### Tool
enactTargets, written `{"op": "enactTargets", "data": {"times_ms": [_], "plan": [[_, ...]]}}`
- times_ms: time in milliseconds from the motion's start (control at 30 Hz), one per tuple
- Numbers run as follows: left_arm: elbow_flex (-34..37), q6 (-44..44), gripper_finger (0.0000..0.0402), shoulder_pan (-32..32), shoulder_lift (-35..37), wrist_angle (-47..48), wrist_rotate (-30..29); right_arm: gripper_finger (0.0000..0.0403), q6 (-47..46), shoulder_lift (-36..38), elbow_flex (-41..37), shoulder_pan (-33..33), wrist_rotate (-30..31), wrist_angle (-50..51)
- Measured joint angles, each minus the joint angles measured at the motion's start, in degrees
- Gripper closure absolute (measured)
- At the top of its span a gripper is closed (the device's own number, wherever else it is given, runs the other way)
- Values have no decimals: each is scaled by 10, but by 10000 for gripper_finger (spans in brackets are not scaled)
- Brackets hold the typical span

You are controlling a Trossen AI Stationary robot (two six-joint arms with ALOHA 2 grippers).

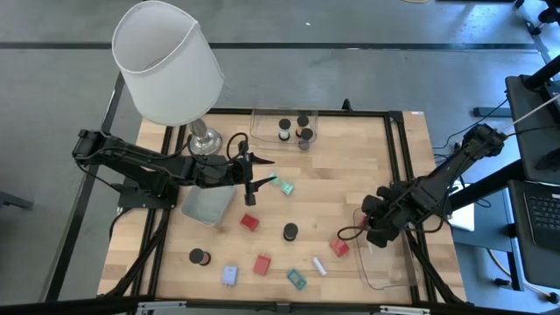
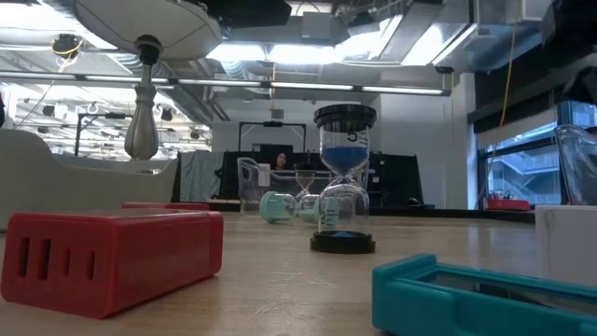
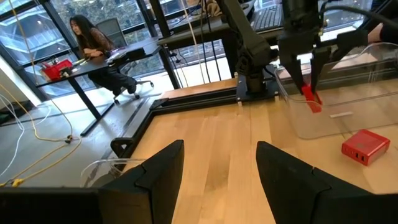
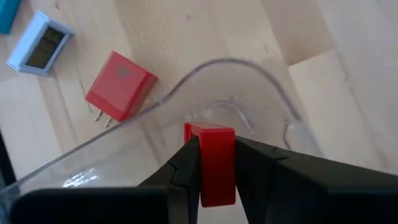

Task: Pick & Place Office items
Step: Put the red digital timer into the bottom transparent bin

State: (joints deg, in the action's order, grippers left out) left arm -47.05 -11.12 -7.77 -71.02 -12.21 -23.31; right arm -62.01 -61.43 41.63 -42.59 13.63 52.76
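Over the clear tray [image 4: 261,74], right gripper [image 4: 217,171] clamps a red block [image 4: 214,162] — long axis along the fingers, pointing down.

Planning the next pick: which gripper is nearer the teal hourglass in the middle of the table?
Left. The left gripper hangs just beside the teal hourglass. The right gripper, shut on a red block, is across the table over a clear tray.

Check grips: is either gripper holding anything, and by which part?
The right gripper clamps a red block by its two side faces, over the clear tray. The left gripper holds nothing; its fingers stand apart.
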Motion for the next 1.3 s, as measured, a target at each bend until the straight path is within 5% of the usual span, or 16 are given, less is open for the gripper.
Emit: {"op": "enactTargets", "data": {"times_ms": [1033, 1300], "plan": [[0, 0, 203, 0, 0, 0, 0, 325, -31, -50, -65, -8, 5, -78], [0, 0, 203, 0, 0, 0, 0, 284, -33, -49, -65, -8, 5, -78]]}}
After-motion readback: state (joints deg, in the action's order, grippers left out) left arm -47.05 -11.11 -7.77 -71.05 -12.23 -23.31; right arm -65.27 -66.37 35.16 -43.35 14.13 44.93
